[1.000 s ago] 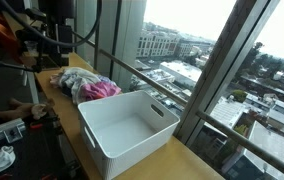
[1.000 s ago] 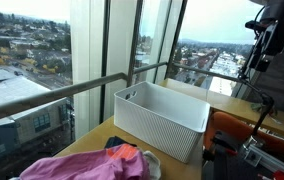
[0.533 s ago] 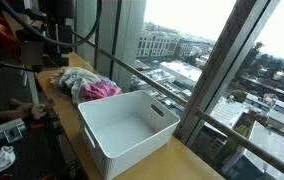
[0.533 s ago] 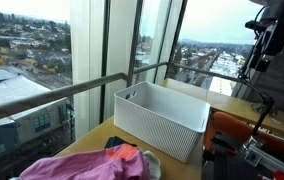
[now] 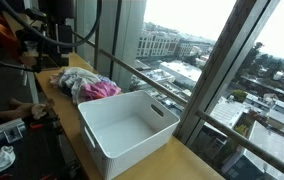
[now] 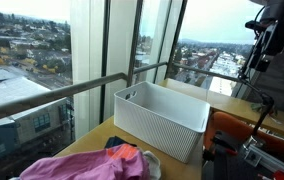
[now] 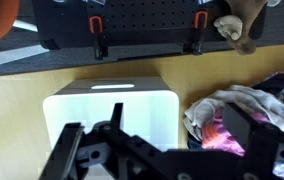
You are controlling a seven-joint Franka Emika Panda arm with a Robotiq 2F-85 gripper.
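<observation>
Jaws: I am seeing them spread wide with nothing between them, hanging above the white bin point(image 7: 112, 110) in the wrist view.
Bin: it is sitting empty on the desk point(image 7: 17, 95), right under the jaws. I am judging it to be stiff, light plastic.
Clothes pile point(image 7: 244, 112): it is lying on the desk just beside the bin's long side. I cannot tell whether the two are touching.
Handling: I am expecting soft, limp, light cloth that drapes and trails. One pinch may bring up a single garment or drag several tangled ones.
Hold: I am favouring the raised pink fold point(image 5: 100, 90) on top of the heap, pinched from above.
Beyond the bin: a black pegboard point(image 7: 142, 20) is standing along the desk's edge.
</observation>
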